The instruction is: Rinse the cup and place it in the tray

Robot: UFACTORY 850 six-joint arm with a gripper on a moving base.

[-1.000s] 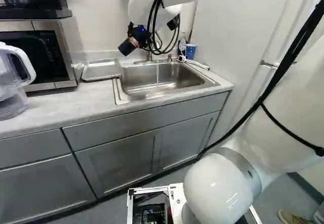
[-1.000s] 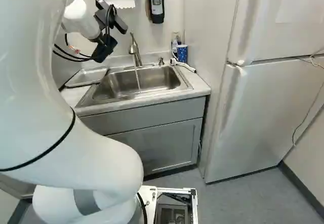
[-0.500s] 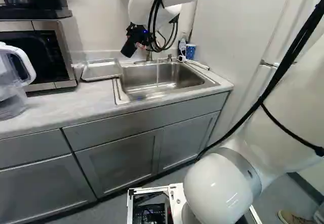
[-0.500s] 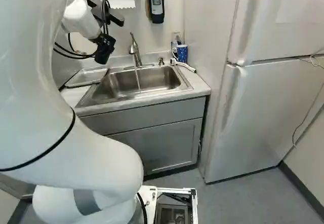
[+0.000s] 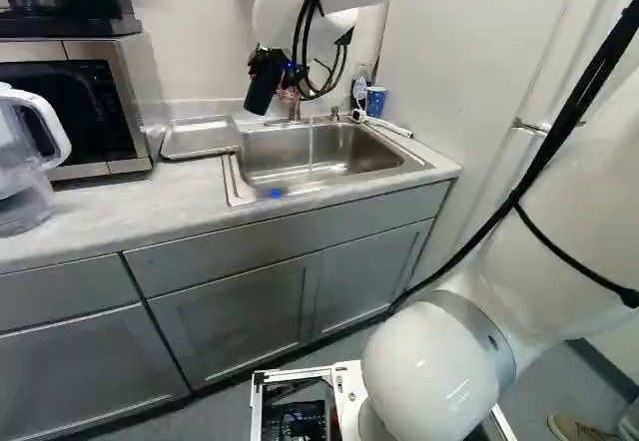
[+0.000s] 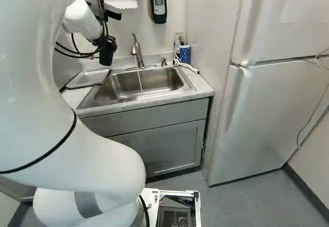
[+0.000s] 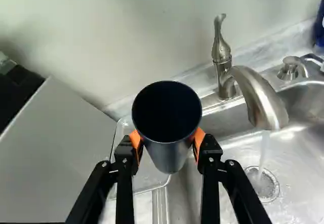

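The black gripper (image 5: 268, 66) holds a dark cup (image 7: 166, 155) between its orange pads (image 7: 200, 139), one on each side; the cup is in the air, its open mouth facing the wrist camera. In the wrist view, the metal tray (image 7: 146, 177) shows behind and below the cup; beside it, water (image 7: 264, 150) runs from the curved faucet (image 7: 253, 93) into the steel sink (image 7: 298, 171), apart from the cup.

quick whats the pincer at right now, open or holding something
Black two-fingered pincer with orange pads: closed on the dark, tapered metallic cup, gripped from both sides.
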